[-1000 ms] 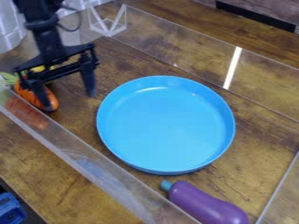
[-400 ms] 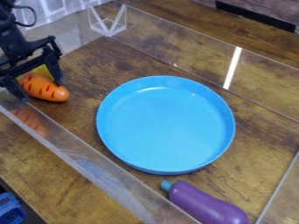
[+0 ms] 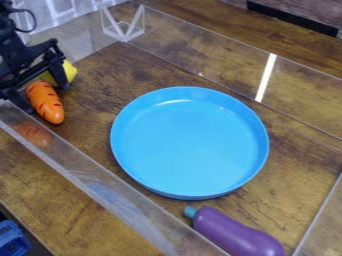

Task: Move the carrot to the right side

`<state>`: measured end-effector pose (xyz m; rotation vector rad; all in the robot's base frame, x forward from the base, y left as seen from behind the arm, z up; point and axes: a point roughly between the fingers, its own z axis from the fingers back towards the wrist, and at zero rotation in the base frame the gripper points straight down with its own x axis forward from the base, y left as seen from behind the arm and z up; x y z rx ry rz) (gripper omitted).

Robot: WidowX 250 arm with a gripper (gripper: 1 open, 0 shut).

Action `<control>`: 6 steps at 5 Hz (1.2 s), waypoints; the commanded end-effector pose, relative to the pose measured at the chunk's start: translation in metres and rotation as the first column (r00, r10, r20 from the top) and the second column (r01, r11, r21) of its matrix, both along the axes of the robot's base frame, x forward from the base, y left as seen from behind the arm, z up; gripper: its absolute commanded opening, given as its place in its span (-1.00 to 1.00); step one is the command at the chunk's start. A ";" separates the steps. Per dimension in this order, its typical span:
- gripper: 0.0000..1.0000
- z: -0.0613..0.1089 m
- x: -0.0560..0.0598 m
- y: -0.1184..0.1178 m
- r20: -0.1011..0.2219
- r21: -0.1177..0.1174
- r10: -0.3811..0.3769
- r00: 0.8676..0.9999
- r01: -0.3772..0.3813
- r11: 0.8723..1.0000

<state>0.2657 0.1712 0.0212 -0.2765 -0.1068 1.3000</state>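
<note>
The orange carrot (image 3: 47, 103) lies on the wooden table at the far left, pointing toward the front, with nothing holding it. My black gripper (image 3: 34, 78) hovers just behind and above it, jaws open and empty. One fingertip (image 3: 14, 92) hangs close to the carrot's back end. The arm runs off the top left corner.
A yellow lemon (image 3: 67, 72) peeks out behind the gripper. A large blue plate (image 3: 187, 185) fills the middle. A purple eggplant (image 3: 241, 235) lies at the front right. Clear plastic walls (image 3: 80, 165) border the work area.
The gripper has pulled back to the left, off the carrot it straddled a second ago. The carrot has turned to point forward, and the lemon now shows.
</note>
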 end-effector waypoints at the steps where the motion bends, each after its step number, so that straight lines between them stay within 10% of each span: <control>1: 1.00 0.004 0.008 0.001 0.012 0.023 0.052 0.999 -0.052 0.998; 3: 1.00 -0.001 0.026 0.001 0.011 0.037 0.142 0.990 -0.142 0.989; 4: -1.00 -0.003 0.026 -0.007 0.013 0.036 0.111 0.994 -0.111 0.993; 6: -1.00 0.019 0.030 -0.001 0.011 0.037 -0.005 1.000 0.005 0.999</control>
